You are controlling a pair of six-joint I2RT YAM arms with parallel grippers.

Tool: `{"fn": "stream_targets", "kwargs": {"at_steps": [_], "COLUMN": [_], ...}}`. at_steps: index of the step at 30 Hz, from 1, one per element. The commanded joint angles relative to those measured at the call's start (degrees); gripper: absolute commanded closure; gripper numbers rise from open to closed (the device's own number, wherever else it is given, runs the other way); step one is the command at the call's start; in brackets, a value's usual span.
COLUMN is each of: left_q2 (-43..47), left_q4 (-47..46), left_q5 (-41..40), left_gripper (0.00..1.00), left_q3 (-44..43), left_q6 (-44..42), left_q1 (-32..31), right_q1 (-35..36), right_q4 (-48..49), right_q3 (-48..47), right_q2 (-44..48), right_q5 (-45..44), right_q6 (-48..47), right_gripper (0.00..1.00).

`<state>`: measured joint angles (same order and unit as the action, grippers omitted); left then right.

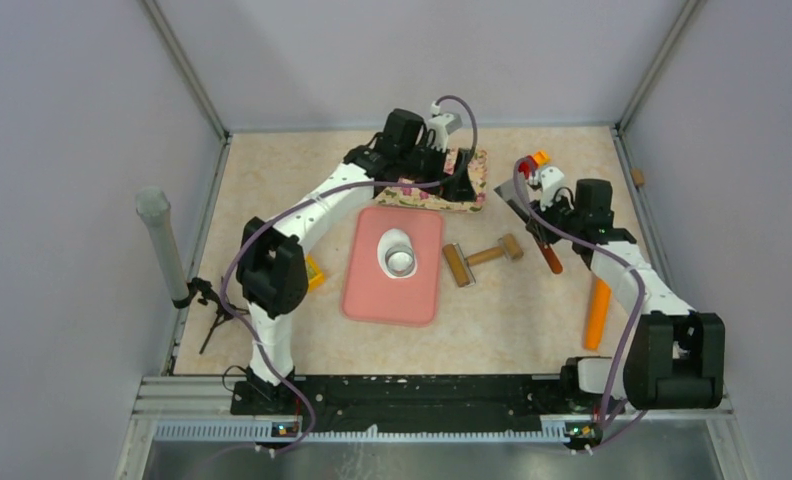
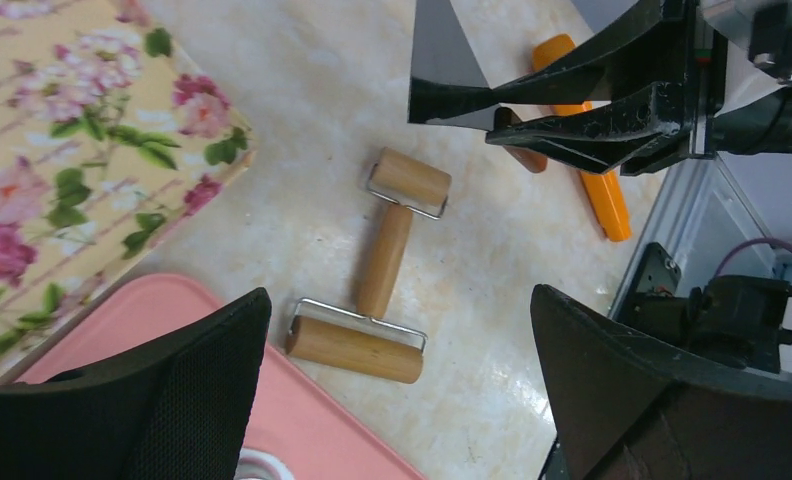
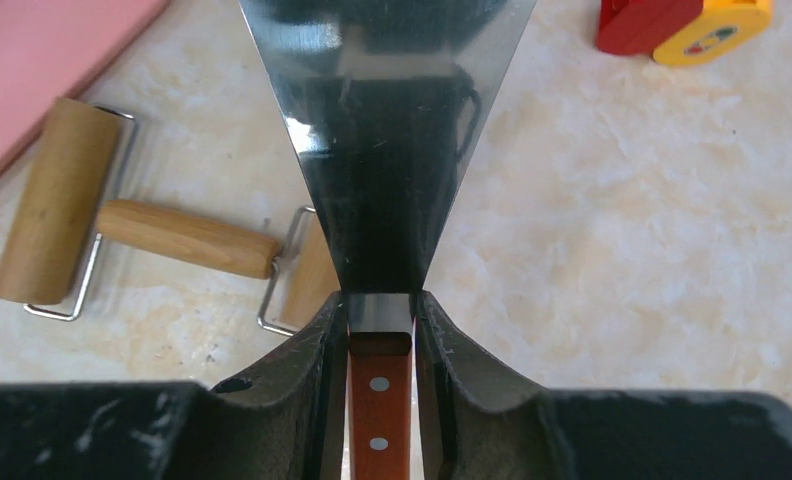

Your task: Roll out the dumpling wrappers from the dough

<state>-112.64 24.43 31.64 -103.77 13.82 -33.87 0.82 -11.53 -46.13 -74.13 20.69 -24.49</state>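
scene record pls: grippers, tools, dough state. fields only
left gripper: open, empty, over the right end of floral board
right gripper: shut on scraper at the handle, blade pointing away
dough: flattened white sheet on pink mat
ring: sits on dough
roller: lies right of mat, not held
wrappers: none visible apart from the dough

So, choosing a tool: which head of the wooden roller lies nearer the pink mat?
The wide head, beside the pink mat; the narrow head lies farther right.
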Motion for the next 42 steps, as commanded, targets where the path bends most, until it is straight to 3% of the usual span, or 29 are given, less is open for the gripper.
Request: {"fn": "stream_targets", "kwargs": {"at_steps": [1,7,14,19,24,32,38,42], "left_q2": [-2.27,-3.37,-3.71,-4.07,-4.82,-5.49,-5.49,-5.02], "left_q4": [-2.05,-4.79,-7.53,-8.96,-10.22,-8.61,-7.91,-7.64], "left_q5": [5.09,6.22,7.18,7.5,8.59,6.55,5.61,3.92], "left_gripper": [0.01,0.01,0.01,0.08,0.25,0.74,0.99,1.0], "left_q3": [-3.12,-1.6,0.41,2.21,3.56,3.7,4.34,5.07], "left_q6": [2.9,6.84,10.34,12.15,13.15,11.16,10.54,10.52], "left_q1": [-1.6,-2.49,-3.19,-4.06,-4.75,-5.15,-5.25,-5.38], "right_q1": [-0.39,0.94,5.13,7.81,10.69,11.81,11.96,12.0], "right_q4": [5.04,5.55,5.8,6.68,7.0,6.83,7.19,7.24], "right_q3": [2.07,4.52,5.34,5.3,5.27,5.35,5.55,5.72], "right_q2": [4.76,8.28,8.72,8.16,6.73,4.81,4.57,4.56], "right_q5": [9.3,14.06,13.76,12.24,10.75,10.29,9.88,10.26], "right_q6": [-2.54,-5.18,-6.53,-6.11,-6.56,-7.19,-7.3,-7.36], "right_gripper": [0.96,0.96,0.96,0.95,0.95,0.95,0.92,0.78]}}
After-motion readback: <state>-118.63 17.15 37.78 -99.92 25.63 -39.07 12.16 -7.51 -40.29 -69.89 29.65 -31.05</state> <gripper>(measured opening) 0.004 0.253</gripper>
